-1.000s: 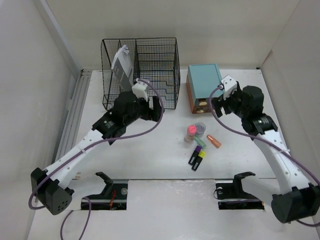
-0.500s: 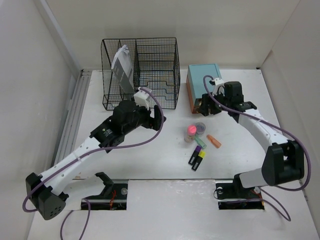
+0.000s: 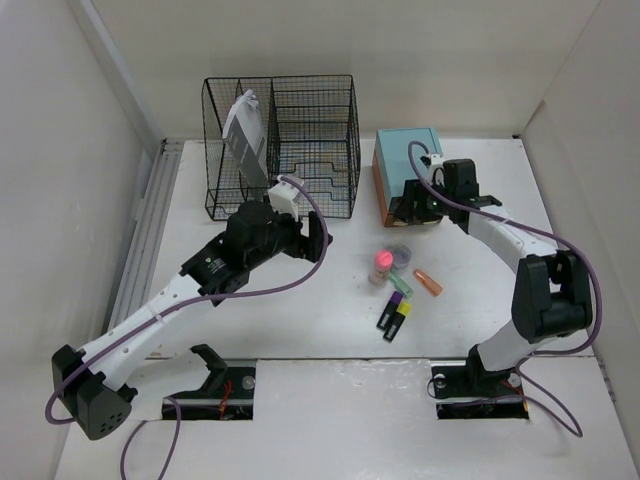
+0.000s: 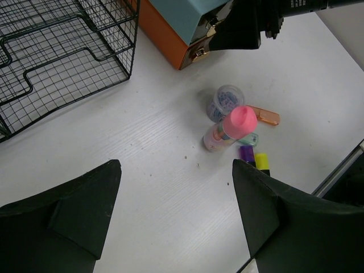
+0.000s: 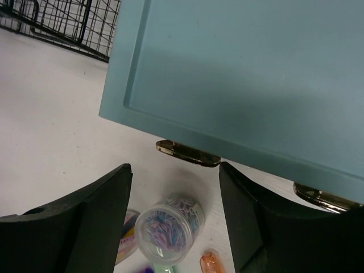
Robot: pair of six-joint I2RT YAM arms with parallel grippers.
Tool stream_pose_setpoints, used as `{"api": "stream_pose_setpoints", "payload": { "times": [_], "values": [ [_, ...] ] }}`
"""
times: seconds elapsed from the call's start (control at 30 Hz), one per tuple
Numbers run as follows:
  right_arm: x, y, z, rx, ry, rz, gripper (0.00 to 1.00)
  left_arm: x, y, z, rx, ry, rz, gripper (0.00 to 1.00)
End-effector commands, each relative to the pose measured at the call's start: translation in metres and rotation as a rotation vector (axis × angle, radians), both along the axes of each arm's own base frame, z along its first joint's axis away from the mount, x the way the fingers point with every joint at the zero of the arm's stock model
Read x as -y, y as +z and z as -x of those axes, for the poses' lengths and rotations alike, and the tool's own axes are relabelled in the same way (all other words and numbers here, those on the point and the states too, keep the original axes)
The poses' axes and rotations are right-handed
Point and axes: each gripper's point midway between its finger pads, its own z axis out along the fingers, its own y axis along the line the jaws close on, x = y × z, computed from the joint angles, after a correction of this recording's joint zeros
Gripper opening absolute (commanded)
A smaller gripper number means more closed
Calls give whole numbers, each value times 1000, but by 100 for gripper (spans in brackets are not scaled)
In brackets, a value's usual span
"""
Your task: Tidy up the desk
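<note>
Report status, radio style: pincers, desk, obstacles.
Left pincer open, empty, above desk. Right pincer open, at box handle. Bottle, jar, markers loose on desk.

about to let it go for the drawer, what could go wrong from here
1. The right gripper is open just in front of the teal drawer box, roughly lined up on a slim brass handle. Closing slightly off could miss the handle or shove the box.
2. The jar of paper clips sits close under that gripper. A low pull could knock it into the pink-capped bottle beside it.
</note>
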Motion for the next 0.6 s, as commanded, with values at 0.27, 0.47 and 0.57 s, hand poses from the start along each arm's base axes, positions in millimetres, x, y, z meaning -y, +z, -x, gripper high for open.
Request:
{"api": "stream_pose_setpoints", "payload": {
  "times": [0.27,0.47,0.57],
  "values": [
    [8,38,-36,141,-154,-56,60,3,19,1,59,-16,48,76],
    [9,32,-35,135,-183,-53,58,2,22,2,66,-16,54,76],
    [5,31,-35,139,-187,-39,58,2,22,2,66,-16,54,76]
  ]
}}
